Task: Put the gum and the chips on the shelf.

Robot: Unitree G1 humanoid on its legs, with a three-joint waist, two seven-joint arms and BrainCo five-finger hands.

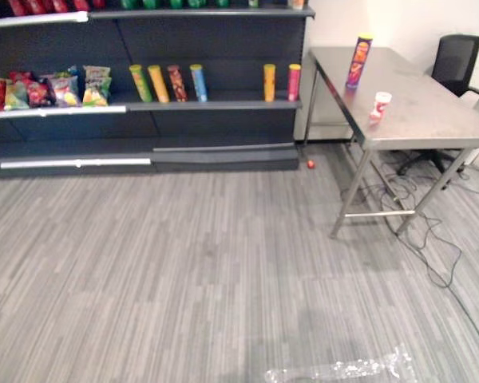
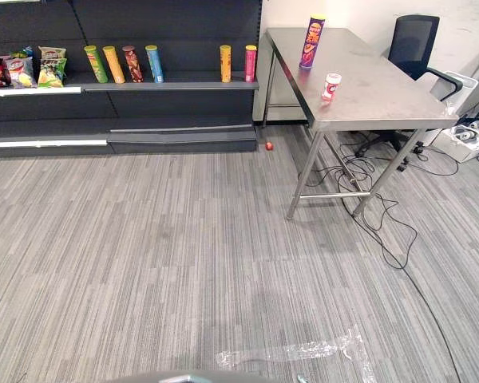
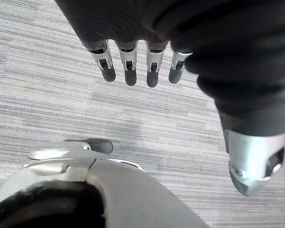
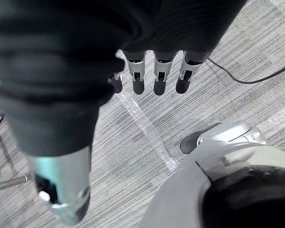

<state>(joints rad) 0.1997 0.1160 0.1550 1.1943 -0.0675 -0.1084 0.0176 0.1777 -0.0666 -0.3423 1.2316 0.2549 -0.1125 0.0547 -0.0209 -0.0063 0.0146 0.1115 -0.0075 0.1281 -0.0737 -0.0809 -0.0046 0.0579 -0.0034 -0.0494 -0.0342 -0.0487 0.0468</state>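
A tall purple chips can (image 1: 358, 61) stands upright at the far end of the steel table (image 1: 431, 112), to my right. Closer on the same tabletop sits a small white and red gum tub (image 1: 379, 105). The dark shelf (image 1: 215, 104) runs along the far wall to my left, its middle board carrying several upright chip cans (image 1: 176, 83) and snack bags (image 1: 48, 89). My left hand (image 3: 130, 66) hangs over the grey carpet with straight fingers and holds nothing. My right hand (image 4: 156, 71) hangs the same way, open and empty, far from the table.
A black office chair (image 1: 455, 60) stands behind the table. Cables (image 1: 431, 239) trail on the carpet under and beside the table legs. A small red ball (image 1: 310, 163) lies by the shelf's corner. A strip of clear tape (image 1: 343, 369) is stuck to the carpet near me.
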